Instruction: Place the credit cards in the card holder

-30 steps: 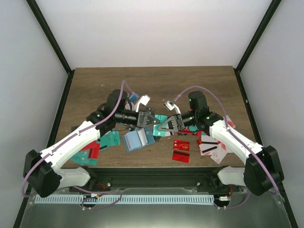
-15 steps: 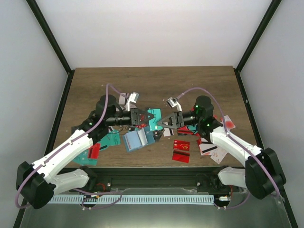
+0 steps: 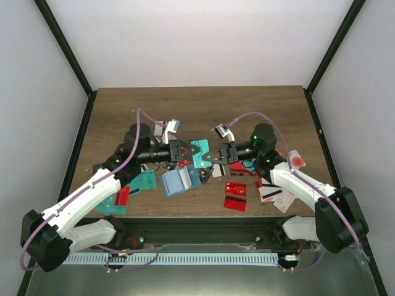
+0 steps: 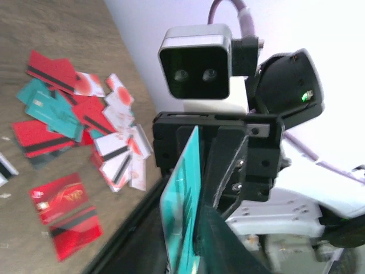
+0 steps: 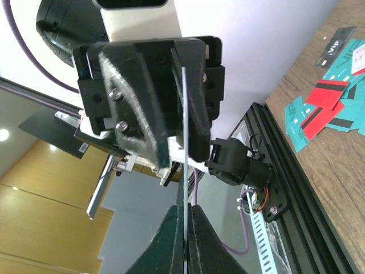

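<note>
Above tabletop, left end effector releases and right end effector pinches teal card.

arms: two, the left arm and the right arm
grippers: two, the left gripper and the right gripper
wrist cameras: two
purple cables: two
card holder: one
teal-green card raised between the grippers: one
red cards on the table: at least five in the left wrist view
flat teal cards: at least two there
white cards: several, overlapped, no sure count
</note>
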`<state>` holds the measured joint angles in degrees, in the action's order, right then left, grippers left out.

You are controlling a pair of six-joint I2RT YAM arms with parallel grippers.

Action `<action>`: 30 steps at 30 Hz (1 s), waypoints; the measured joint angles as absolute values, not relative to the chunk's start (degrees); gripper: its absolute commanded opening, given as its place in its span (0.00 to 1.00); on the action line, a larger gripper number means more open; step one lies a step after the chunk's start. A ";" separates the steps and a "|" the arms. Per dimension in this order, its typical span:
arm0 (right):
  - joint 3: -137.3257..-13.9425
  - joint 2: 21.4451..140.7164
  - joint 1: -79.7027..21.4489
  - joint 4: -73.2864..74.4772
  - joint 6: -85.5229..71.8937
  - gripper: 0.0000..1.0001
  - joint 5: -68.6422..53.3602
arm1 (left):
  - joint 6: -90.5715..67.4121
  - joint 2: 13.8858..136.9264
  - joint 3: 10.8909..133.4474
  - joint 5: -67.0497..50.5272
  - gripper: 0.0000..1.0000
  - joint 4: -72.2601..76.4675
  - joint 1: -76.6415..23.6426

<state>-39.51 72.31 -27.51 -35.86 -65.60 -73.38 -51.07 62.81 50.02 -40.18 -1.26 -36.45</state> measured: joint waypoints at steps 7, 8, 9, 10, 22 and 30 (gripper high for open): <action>-47.37 77.95 -27.64 -14.26 -50.22 0.01 -69.73 | -46.72 62.28 50.26 -29.71 0.44 -15.25 -35.46; -48.82 79.59 -27.66 -10.68 -47.59 0.01 -68.71 | -46.04 62.22 50.26 -27.35 0.43 -18.55 -34.87; -49.63 80.97 -27.68 -8.05 -45.65 0.01 -67.88 | -45.67 62.15 50.17 -25.82 0.40 -20.71 -34.35; -50.24 82.50 -27.68 -5.63 -43.86 0.01 -66.98 | -45.04 62.00 49.80 -23.97 0.38 -23.18 -33.56; -56.29 100.64 -33.54 7.81 -34.65 0.01 -59.55 | -40.71 67.59 42.89 -16.60 0.14 -33.56 -27.70; -61.45 107.33 -35.83 10.15 -31.40 0.01 -58.46 | -37.28 75.88 42.89 -16.19 0.09 -32.18 -27.24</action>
<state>-61.45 107.33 -35.83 10.15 -31.40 -58.46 -37.28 75.88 42.89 -16.19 -32.18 -27.24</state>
